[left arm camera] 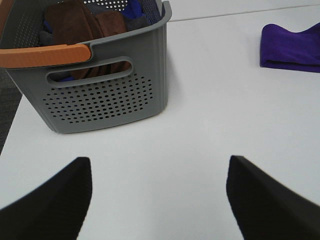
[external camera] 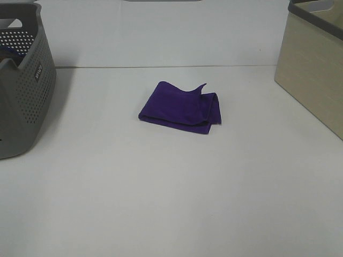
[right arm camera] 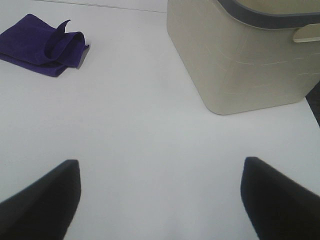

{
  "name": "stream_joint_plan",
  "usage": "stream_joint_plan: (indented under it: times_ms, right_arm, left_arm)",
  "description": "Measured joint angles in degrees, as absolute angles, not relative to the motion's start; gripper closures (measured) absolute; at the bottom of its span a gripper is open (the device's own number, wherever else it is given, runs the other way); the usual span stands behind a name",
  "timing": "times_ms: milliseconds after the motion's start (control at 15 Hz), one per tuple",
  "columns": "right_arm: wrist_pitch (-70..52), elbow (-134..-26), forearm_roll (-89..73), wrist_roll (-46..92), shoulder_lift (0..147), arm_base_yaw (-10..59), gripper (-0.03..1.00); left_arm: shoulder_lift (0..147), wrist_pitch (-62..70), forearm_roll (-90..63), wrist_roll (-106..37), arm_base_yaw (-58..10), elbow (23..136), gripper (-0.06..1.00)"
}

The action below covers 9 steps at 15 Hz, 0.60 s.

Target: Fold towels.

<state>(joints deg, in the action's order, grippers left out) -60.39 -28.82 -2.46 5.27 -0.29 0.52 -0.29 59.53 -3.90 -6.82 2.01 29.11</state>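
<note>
Since the purple towel (external camera: 181, 107) already lies folded at the middle of the white table (external camera: 161, 193), with one corner curling up at its far edge, I judge my next job is to press that corner flat, or lift the bundle toward the beige bin (external camera: 313, 64), pinching all layers together so nothing unfolds. My left gripper (left arm camera: 159, 200) and right gripper (right arm camera: 160, 200) both hang spread wide, grasping nothing, touching nothing, well apart from the towel. The grey perforated basket (left arm camera: 107, 95) beside my left arm holds brown and blue cloths.
</note>
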Motion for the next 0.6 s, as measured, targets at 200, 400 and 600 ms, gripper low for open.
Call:
stream_joint_plan:
  times_ms: [200, 400, 600]
  right_arm:
    - [-60.39, -28.82, -2.46, 5.27, -0.29, 0.52, 0.12]
    - [-60.39, -28.82, -2.46, 5.27, -0.29, 0.52, 0.12]
    - [-60.39, -28.82, -2.46, 5.27, -0.29, 0.52, 0.12]
  left_arm:
    - [-0.29, 59.53, -3.90, -6.82, 3.09, 29.11, 0.25]
    - [-0.29, 59.59, -3.90, -6.82, 5.84, 29.11, 0.25]
    - [-0.29, 59.59, -3.90, -6.82, 5.96, 29.11, 0.25]
